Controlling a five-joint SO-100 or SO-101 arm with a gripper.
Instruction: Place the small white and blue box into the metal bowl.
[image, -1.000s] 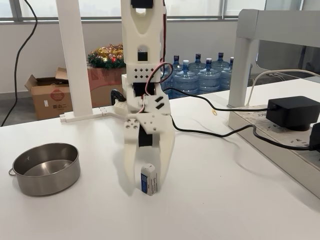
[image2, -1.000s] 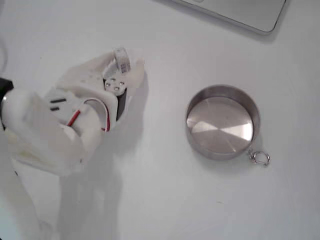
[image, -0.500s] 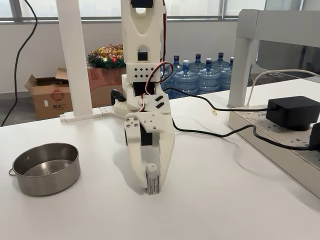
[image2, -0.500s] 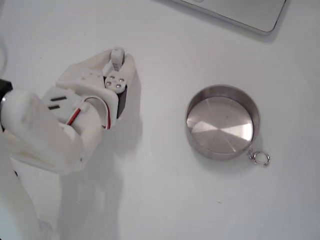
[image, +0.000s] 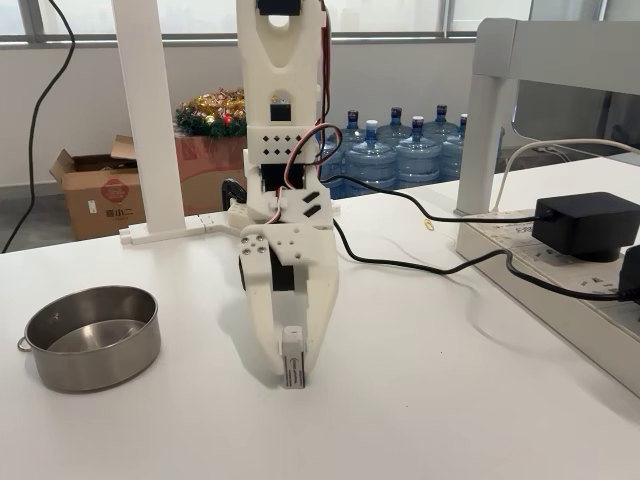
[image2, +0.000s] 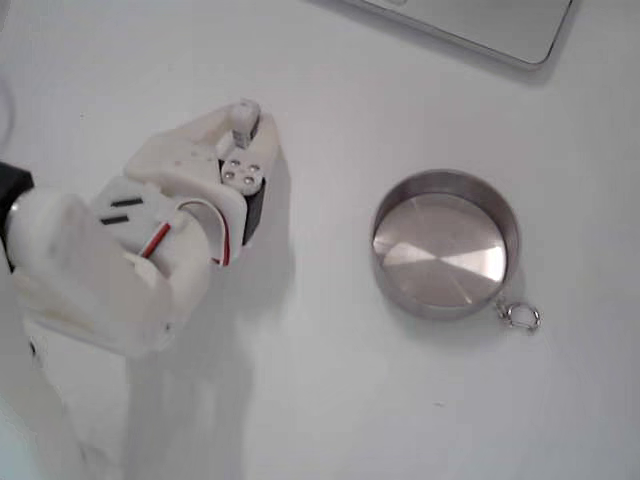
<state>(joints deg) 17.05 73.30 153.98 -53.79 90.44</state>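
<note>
Both fixed views show the fingers (image: 292, 372) pinching the box (image: 293, 360) upright, at or just above the counter (image: 450, 400); the bowl (image: 93, 336) sits well apart, empty. Carrying and release remain.

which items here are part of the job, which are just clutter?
Job: small white and blue box, clamped in the gripper; metal bowl, empty, apart from the box.

Clutter: black power adapter, black cable, water bottles, cardboard box, Christmas decoration.
</note>
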